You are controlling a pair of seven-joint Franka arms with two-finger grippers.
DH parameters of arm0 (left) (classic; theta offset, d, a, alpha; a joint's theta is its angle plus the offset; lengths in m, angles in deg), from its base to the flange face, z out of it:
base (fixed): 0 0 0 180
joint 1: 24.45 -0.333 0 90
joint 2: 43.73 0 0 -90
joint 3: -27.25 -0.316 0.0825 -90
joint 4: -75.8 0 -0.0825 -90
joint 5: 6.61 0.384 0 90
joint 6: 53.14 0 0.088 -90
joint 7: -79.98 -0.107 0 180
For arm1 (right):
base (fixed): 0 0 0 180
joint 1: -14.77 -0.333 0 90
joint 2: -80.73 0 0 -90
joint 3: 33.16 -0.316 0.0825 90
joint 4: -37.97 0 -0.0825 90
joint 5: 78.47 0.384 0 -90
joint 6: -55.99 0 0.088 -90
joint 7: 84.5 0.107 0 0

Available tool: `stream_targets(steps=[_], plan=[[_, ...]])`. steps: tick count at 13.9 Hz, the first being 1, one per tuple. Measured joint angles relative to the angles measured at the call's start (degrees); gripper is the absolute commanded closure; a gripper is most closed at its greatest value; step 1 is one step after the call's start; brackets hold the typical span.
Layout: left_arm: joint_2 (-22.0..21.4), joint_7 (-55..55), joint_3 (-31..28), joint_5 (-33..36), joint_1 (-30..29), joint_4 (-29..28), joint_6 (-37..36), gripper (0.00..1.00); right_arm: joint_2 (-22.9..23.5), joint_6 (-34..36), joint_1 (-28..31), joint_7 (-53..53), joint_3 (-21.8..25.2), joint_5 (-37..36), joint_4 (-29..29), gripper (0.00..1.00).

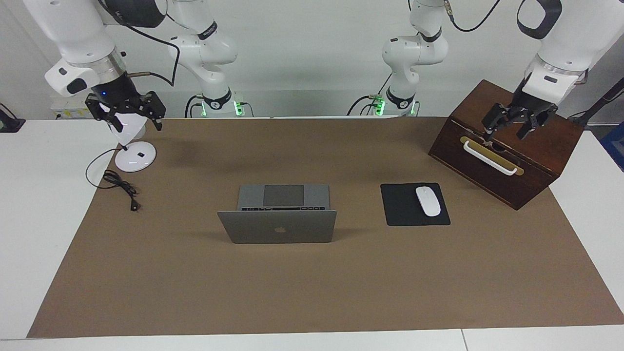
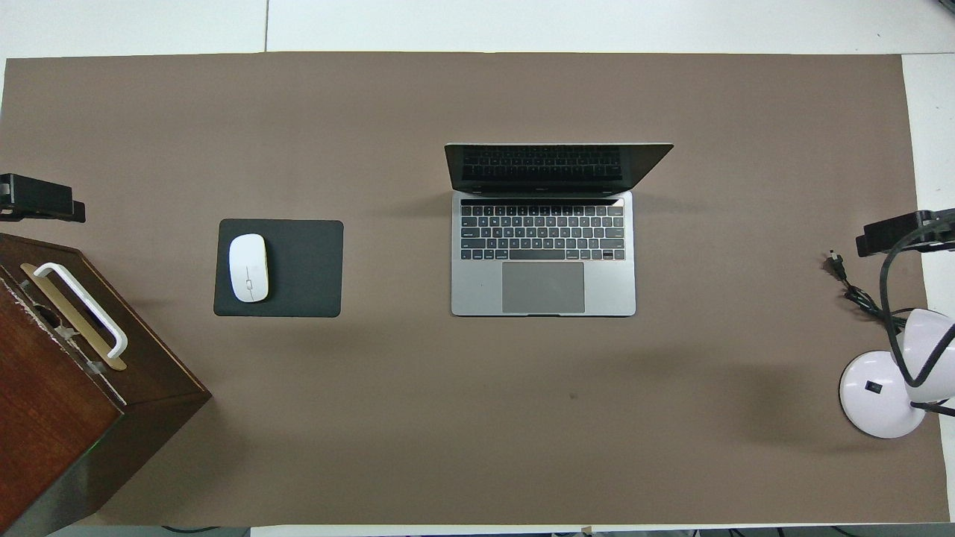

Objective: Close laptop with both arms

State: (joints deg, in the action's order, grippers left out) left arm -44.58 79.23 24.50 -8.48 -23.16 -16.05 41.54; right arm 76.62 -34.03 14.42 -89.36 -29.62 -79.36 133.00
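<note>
The silver-grey laptop (image 1: 278,226) stands open in the middle of the brown mat, its lid with the apple logo turned away from the robots. The overhead view shows its dark keyboard and grey trackpad (image 2: 543,287), with the screen tilted back. My left gripper (image 1: 506,134) hangs open and empty over the wooden box, well away from the laptop; its tip shows in the overhead view (image 2: 37,198). My right gripper (image 1: 134,126) hangs open and empty over the white lamp at the right arm's end of the table; its tip shows in the overhead view (image 2: 903,231).
A black mouse pad (image 1: 404,214) with a white mouse (image 1: 427,201) lies beside the laptop toward the left arm's end. A dark wooden box (image 1: 536,156) with a white handle stands nearer to the robots. A white desk lamp (image 1: 135,158) and its black cable (image 1: 119,185) sit at the right arm's end.
</note>
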Motion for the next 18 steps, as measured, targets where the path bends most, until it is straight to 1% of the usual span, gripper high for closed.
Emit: stream_targets(steps=[13, 18], plan=[[0.0, 0.0, 0.22, 0.0, 0.01, 0.0, 0.13, 0.0, -0.38, 0.03, 0.86, -0.01, 0.07, 0.0, 0.42, 0.0], [0.0, 0.0, 0.61, 0.0, 0.02, 0.0, 0.13, 0.0, -0.55, -1.58, 1.15, -0.01, 0.11, -0.23, 0.33, 0.0]])
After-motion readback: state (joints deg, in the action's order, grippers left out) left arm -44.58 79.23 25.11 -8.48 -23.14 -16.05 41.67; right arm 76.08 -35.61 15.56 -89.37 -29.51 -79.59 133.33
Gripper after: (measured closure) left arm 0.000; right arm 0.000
